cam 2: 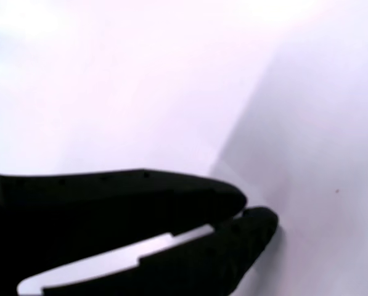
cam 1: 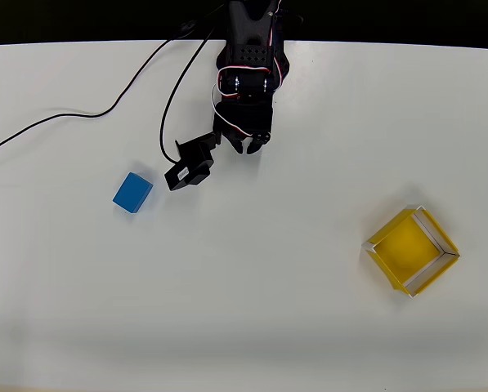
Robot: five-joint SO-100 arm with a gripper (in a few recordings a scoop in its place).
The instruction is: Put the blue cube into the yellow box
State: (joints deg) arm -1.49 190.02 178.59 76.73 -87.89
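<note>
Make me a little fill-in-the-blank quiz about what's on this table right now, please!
1. In the overhead view, the blue cube lies to the ____ of the yellow box.
2. The inside of the yellow box holds ____.
3. In the wrist view, the tips of the gripper are ____, with nothing between them.
4. The table under everything is coloured ____.

Missing words: left; nothing; closed together; white

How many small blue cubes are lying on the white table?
1. The small bright-blue solid cube lies on the white table at the left in the overhead view, apart from the square yellow open-topped box at the right. Nothing seems hidden.
</note>
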